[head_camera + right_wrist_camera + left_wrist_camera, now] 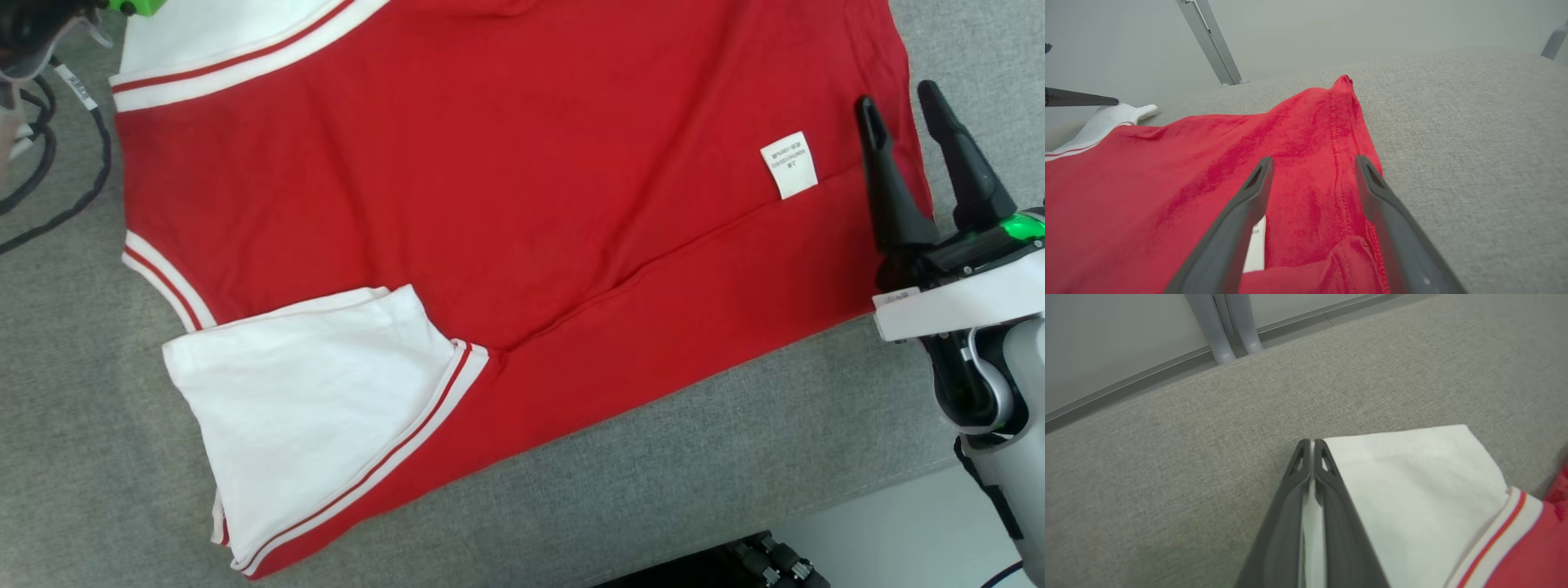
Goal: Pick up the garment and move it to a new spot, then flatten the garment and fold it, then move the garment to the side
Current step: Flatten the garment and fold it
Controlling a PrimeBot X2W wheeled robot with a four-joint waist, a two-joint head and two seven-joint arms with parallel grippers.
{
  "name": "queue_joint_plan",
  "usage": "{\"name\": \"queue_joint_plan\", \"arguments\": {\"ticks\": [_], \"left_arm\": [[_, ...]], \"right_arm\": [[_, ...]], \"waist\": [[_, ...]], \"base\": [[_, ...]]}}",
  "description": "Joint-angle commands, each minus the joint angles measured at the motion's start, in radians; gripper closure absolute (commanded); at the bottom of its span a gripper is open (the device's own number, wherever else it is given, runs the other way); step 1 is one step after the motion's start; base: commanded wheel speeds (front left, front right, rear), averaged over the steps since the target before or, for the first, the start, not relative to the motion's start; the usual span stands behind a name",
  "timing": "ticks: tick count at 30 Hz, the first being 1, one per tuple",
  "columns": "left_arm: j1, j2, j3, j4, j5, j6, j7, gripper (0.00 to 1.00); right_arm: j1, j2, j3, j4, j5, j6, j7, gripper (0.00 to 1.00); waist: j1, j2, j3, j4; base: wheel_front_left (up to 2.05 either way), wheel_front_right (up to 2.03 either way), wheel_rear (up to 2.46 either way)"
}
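The garment (506, 180) is a red shirt with white, red-striped sleeves, lying spread on a grey cloth surface (669, 490). One white sleeve (310, 392) lies folded over near the front. My left gripper (1312, 442) is shut on the edge of the far white sleeve (1412, 490), and white cloth shows between its fingers. At the shirt's right edge, my right gripper (898, 94) stands open, just past the white label (789, 165). In the right wrist view that gripper (1314, 160) straddles the stitched red hem (1343, 134) without touching it.
Black cables (49, 163) trail over the surface at the left. The surface's front edge runs along the lower right, with pale floor (882, 523) beyond it. Metal frame posts (1224, 326) stand past the far edge.
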Motion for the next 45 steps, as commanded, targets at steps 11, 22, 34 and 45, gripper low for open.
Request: {"name": "queue_joint_plan", "arguments": {"ticks": [11, 22, 34, 45], "left_arm": [[0.098, 0.009, 0.014, -0.119, -0.044, -0.023, -0.065, 1.0], [0.144, 0.023, 0.001, -0.208, -0.054, 0.001, -0.045, 1.0], [0.151, 0.031, -0.014, -0.25, -0.046, 0.012, -0.03, 1.0], [0.144, 0.034, -0.016, -0.255, -0.045, 0.016, -0.033, 1.0]], "right_arm": [[-0.191, -0.032, 0.011, 0.203, -0.01, -0.002, 0.193, 0.0], [-0.444, 0.038, -0.029, 0.423, -0.117, -0.002, 0.562, 0.0], [-0.583, 0.092, -0.116, 0.569, -0.164, -0.002, 0.73, 0.0], [-0.626, 0.106, -0.117, 0.606, -0.121, -0.002, 0.726, 0.43]], "waist": [[-0.0001, 0.0, -0.115, 0.066], [-0.0001, 0.0, -0.128, 0.105], [-0.0001, 0.0, -0.123, 0.122], [-0.0001, 0.0, -0.113, 0.127]], "base": [[0.0, 0.0, 0.0], [0.0, 0.0, 0.0], [0.0, 0.0, 0.0], [0.0, 0.0, 0.0]]}}
